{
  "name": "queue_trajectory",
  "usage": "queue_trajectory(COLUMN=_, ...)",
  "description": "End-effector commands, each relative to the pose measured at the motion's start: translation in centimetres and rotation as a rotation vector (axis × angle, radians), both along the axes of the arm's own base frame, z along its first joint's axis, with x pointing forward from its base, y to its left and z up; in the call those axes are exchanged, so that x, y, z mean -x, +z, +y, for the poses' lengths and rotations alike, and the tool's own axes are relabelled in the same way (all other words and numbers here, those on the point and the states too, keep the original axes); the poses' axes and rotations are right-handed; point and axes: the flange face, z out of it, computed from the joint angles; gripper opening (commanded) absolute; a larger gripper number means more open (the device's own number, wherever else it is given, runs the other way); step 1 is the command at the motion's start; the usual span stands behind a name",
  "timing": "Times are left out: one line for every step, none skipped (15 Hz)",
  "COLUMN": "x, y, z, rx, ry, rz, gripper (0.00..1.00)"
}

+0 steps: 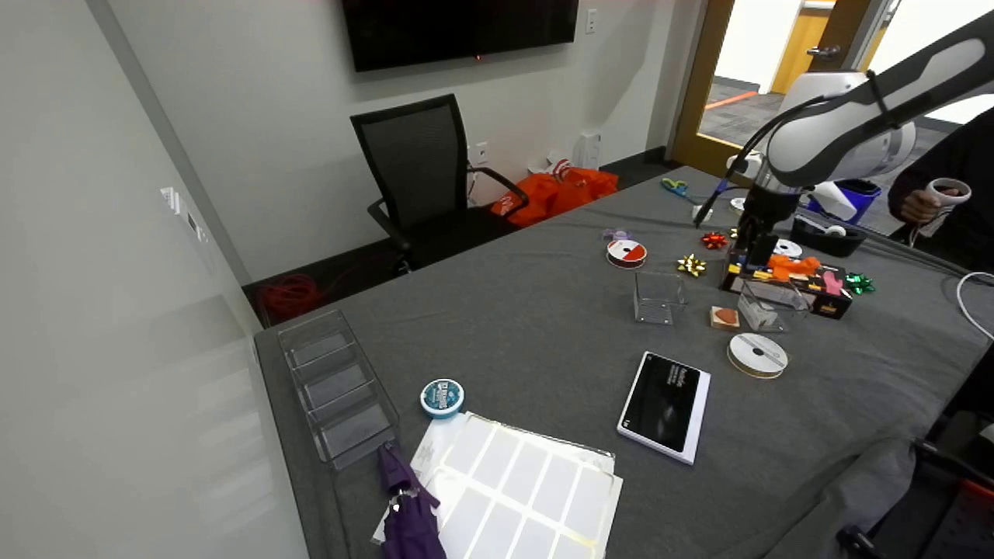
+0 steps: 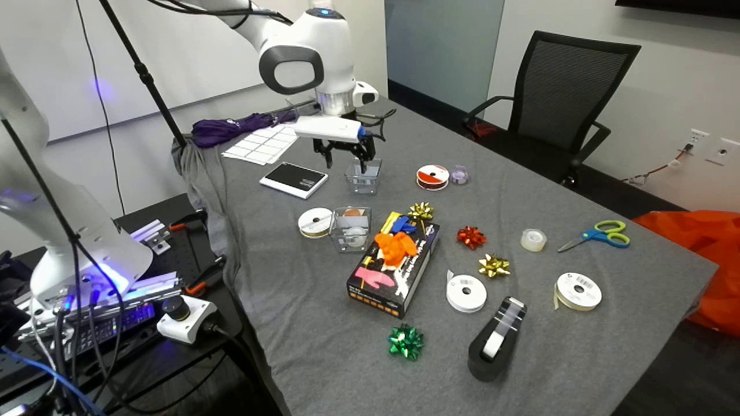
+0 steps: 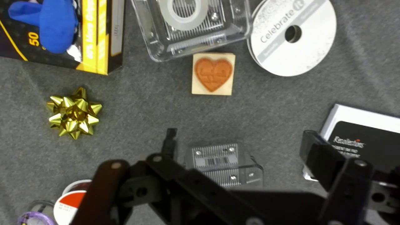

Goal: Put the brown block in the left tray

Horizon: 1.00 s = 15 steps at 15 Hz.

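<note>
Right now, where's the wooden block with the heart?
In the wrist view's upper middle, the block lies just below the clear tray holding a white roll, lower left of the ribbon spool.

Brown block [image 3: 213, 75] — heart-topped, near left tray [image 3: 223, 165]

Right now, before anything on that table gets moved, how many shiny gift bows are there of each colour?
Gold bows: 2
Red bow: 1
Green bow: 1
Total: 4 bows
</note>
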Motion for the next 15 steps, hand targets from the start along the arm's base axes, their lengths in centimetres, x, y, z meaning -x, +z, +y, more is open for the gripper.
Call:
queue_trajectory(x=-0.8, y=-2.9, z=-2.7, rx=0.033, ry=0.0, rz=-0.032, gripper=1.0)
queue_trajectory(x=-0.8, y=-3.5, z=-3.2, rx=0.036, ry=-0.009, rz=-0.039, gripper=1.0)
queue_trajectory(x=-0.9, y=-4.3, z=-3.7, rx=0.037, ry=-0.018, rz=-0.043, gripper=1.0)
queue_trajectory(x=-0.9, y=-5.1, z=-4.0, rx=0.04, ry=-0.025, rz=-0.044, gripper=1.0)
queue_trajectory(x=-1.0, y=-5.8, z=-4.2, rx=0.044, ry=-0.022, rz=-0.03, gripper=1.0)
queue_trajectory(x=-1.0, y=-6.5, z=-4.1, rx=0.049, ry=-0.01, rz=-0.009, gripper=1.0)
queue_trajectory(x=-1.0, y=-7.2, z=-3.9, rx=0.06, ry=-0.002, rz=0.018, gripper=1.0)
queue_trajectory(x=-0.9, y=-7.7, z=-3.6, rx=0.068, ry=0.009, rz=0.036, gripper=1.0)
queue_trajectory(x=-0.8, y=-8.3, z=-3.2, rx=0.074, ry=0.023, rz=0.054, gripper=1.0)
queue_trajectory(x=-0.7, y=-8.8, z=-2.8, rx=0.077, ry=0.039, rz=0.063, gripper=1.0)
queue_trajectory(x=-0.7, y=-9.3, z=-2.4, rx=0.077, ry=0.052, rz=0.069, gripper=1.0)
queue_trajectory(x=-0.7, y=-9.6, z=-2.0, rx=0.075, ry=0.065, rz=0.071, gripper=1.0)
queue_trajectory(x=-0.7, y=-10.0, z=-1.6, rx=0.067, ry=0.079, rz=0.072, gripper=1.0)
queue_trajectory(x=-0.8, y=-10.2, z=-1.1, rx=0.063, ry=0.085, rz=0.073, gripper=1.0)
queue_trajectory(x=-0.9, y=-10.3, z=-0.8, rx=0.059, ry=0.09, rz=0.075, gripper=1.0)
